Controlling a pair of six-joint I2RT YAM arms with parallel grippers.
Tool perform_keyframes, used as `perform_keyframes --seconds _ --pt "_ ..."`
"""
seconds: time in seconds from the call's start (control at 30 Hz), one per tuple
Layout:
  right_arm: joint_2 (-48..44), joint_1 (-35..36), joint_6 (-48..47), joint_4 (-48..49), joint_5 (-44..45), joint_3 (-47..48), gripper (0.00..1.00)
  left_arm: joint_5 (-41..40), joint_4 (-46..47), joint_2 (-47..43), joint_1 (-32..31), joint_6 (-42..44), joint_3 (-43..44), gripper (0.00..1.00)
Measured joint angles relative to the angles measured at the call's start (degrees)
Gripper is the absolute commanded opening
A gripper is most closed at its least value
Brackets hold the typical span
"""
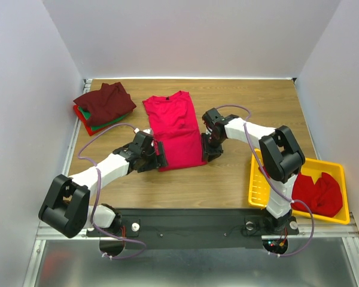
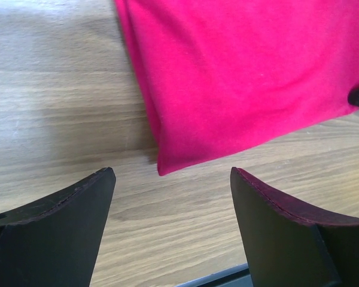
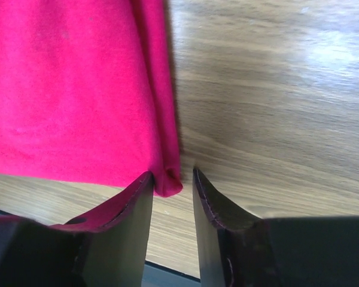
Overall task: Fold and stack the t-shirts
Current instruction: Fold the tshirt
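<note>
A crimson t-shirt lies flat in the middle of the table, folded into a long strip with its collar at the far end. My left gripper sits at the shirt's near left corner. In the left wrist view the gripper is open, with only bare wood between its fingers and the shirt's corner just ahead. My right gripper is at the near right corner. Its jaws stand narrow around the folded corner of the shirt; the left finger touches the cloth and the right finger stands apart.
A stack of folded shirts, maroon on top of green and red, lies at the back left. A yellow tray at the near right holds a crumpled red shirt. The table's near edge is close behind both grippers.
</note>
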Motion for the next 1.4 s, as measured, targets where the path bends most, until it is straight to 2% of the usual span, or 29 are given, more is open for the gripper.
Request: perform_keyframes --seconds 0.37,0.8,0.9,1.03,1.2,1.27,1.3,1.33,1.37,1.4 --pt "0.2 1.7 0.0 0.1 -2.2 -0.3 0.31 -1.2 -1.1 0.7 -0.5 -0.8 0.0 0.85" --pt "0.5 1.7 0.0 0.3 -2.6 -0.8 0.27 -1.7 -0.3 3.5 -1.9 -1.7 -1.0 0.68" --pt "0.5 1.7 0.0 0.3 -2.6 -0.8 0.27 -2.1 0.2 4.2 -1.9 -1.8 -0.7 0.67" --pt "0.5 1.7 0.0 0.4 -2.6 -0.8 0.27 -2.6 0.9 5.9 -2.1 -1.6 0.4 0.52" --pt "0.5 1.7 0.0 0.4 -2.6 -1.0 0.27 -3.2 1.7 7.8 -2.3 -1.3 1.4 0.40" --pt "0.5 1.7 0.0 0.4 -2.6 -1.0 0.25 -3.3 2.0 8.2 -2.3 -1.0 1.6 0.31" --pt "0.5 1.7 0.0 0.4 -2.6 -1.0 0.23 -3.4 2.1 8.3 -2.3 -1.1 1.6 0.27" --pt "0.5 1.7 0.0 0.4 -2.6 -1.0 0.15 -3.4 2.1 8.5 -2.3 -1.0 1.6 0.19" --pt "0.5 1.7 -0.1 0.4 -2.7 -1.0 0.07 -3.4 2.1 8.5 -2.3 -0.9 1.6 0.14" --pt "0.5 1.8 0.1 0.4 -2.6 -1.1 0.03 -3.4 2.1 8.5 -2.3 -1.1 1.6 0.06"
